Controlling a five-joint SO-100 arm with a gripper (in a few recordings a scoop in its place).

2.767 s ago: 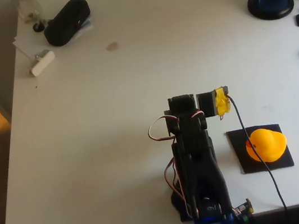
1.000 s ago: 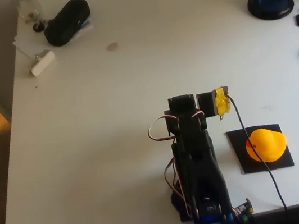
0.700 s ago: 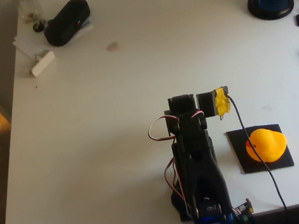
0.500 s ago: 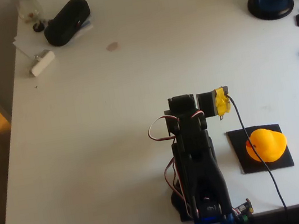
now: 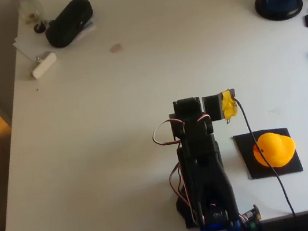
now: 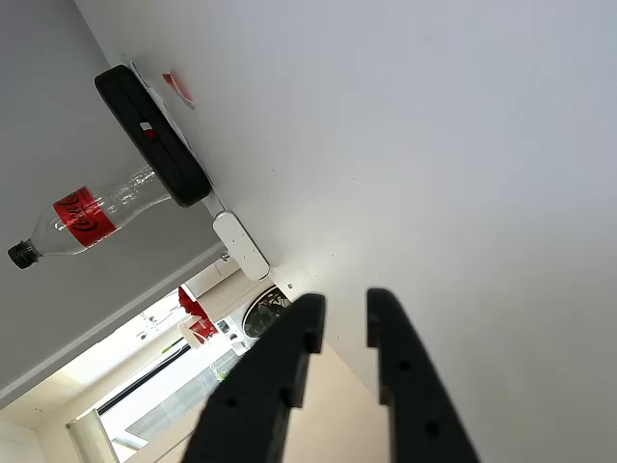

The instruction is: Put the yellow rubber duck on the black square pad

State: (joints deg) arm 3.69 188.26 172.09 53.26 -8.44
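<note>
Overhead view first: the yellow rubber duck (image 5: pixel 273 149) is already sitting on the black square pad (image 5: pixel 253 165), a bit toward the pad's right side, pointed end hanging near the right edge. So going by how things lie, the job looks done. The arm (image 5: pixel 206 183) is folded up just left of the pad, with a strip of yellow tape (image 5: pixel 228 104) on it and a black cable (image 5: pixel 267 162) running across the pad right beside the duck. Far off at the top left of the counter (image 5: pixel 112 110) there's a black oblong case (image 5: pixel 69 22) and a small white cylinder (image 5: pixel 44 64), well clear of everything.

If the duck ever needed a re-grab: my guess is it's light, hollow and squishy, smooth enough to pop out of a hard pinch. I'd take it across the fat rounded body, not the pointed end, with gentle pressure. It won't break, but that cable might nudge it.

Wrist view: the gripper (image 6: pixel 342 323) is empty, jaws parted by a narrow gap with nothing between them, pointed out over bare counter. The same black case (image 6: pixel 154 135) shows up here, plus a clear plastic bottle with a red label (image 6: pixel 82 217) beside it and the white cylinder (image 6: pixel 241 246).
</note>
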